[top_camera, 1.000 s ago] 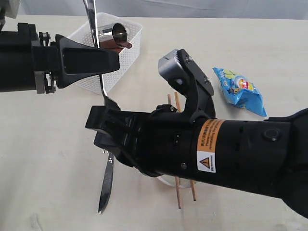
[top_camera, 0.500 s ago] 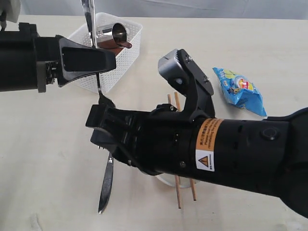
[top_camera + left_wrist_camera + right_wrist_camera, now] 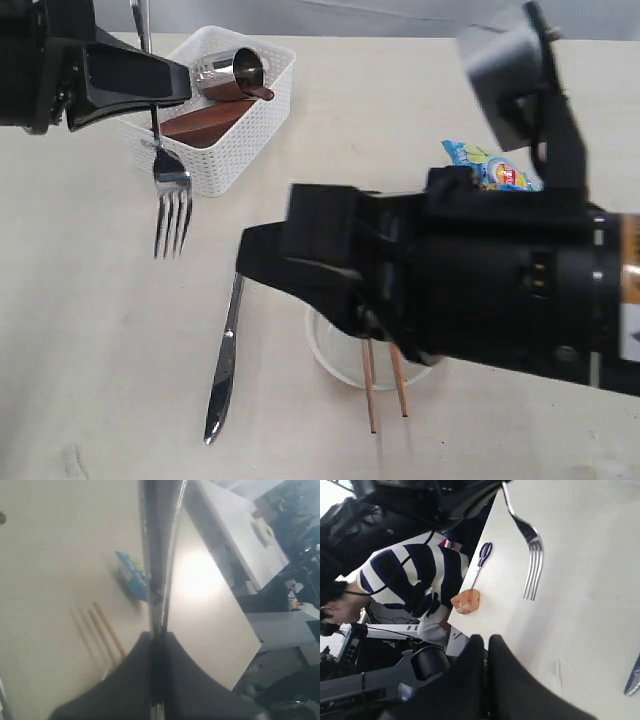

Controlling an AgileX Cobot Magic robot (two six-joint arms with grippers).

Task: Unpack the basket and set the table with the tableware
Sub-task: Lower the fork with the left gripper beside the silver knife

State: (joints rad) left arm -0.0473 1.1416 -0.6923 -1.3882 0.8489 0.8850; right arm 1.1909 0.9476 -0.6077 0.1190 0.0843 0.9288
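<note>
Beige table (image 3: 80, 330): left tool (image 3: 165, 85) clamped on fork (image 3: 172, 195) handle, tines hanging; right tool (image 3: 255, 262) closed, empty.

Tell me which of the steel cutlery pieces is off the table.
The fork, hanging tines-down from the shut left gripper beside the basket. The knife lies flat on the table beside the bowl, with nothing gripping it.
</note>
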